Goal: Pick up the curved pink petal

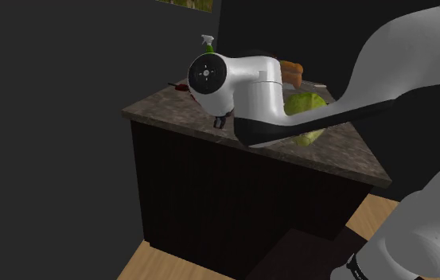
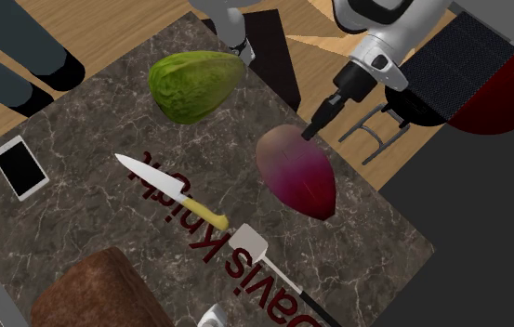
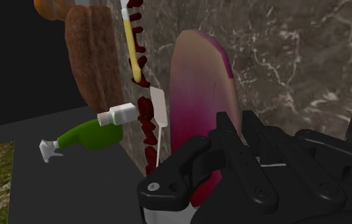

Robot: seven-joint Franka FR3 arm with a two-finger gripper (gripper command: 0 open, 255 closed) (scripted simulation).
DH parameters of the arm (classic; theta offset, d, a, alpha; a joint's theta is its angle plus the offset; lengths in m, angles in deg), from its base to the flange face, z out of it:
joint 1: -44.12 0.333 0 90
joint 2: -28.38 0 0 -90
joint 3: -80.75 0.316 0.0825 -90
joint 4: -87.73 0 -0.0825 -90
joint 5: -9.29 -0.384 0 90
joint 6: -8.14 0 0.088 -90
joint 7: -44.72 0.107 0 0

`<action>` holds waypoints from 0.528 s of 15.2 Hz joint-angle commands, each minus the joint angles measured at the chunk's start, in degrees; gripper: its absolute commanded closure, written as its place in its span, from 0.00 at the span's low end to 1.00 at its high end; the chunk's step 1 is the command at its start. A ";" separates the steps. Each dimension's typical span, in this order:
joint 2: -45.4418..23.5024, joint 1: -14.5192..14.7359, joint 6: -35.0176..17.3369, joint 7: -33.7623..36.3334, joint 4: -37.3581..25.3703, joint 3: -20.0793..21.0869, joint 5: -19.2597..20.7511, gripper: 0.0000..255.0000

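Home kitchen, dark stone-patterned countertop (image 2: 78, 121), knife (image 2: 169, 192), bread loaf (image 2: 92, 293), green cabbage (image 2: 194, 84), spray bottle (image 3: 88, 135)

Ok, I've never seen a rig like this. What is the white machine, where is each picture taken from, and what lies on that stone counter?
The white machine is a robot arm with a black end effector for grasping. One picture is from a fixed camera beside its stand, one looks down on the countertop, and one is from a camera on the hand. On the countertop lie a curved pink petal, a cabbage, a yellow-handled knife, a white phone and a brown loaf; a green spray bottle is there too. The end effector is at one end of the petal, which lies on the stone; whether it is gripped cannot be told.
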 commanded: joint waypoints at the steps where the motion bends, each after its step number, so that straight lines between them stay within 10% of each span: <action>1: 0.28 0.01 0.69 -1.30 -1.21 -0.03 -0.47 1.00; 8: 1.47 0.03 2.83 -5.44 -4.77 -0.21 -2.01 1.00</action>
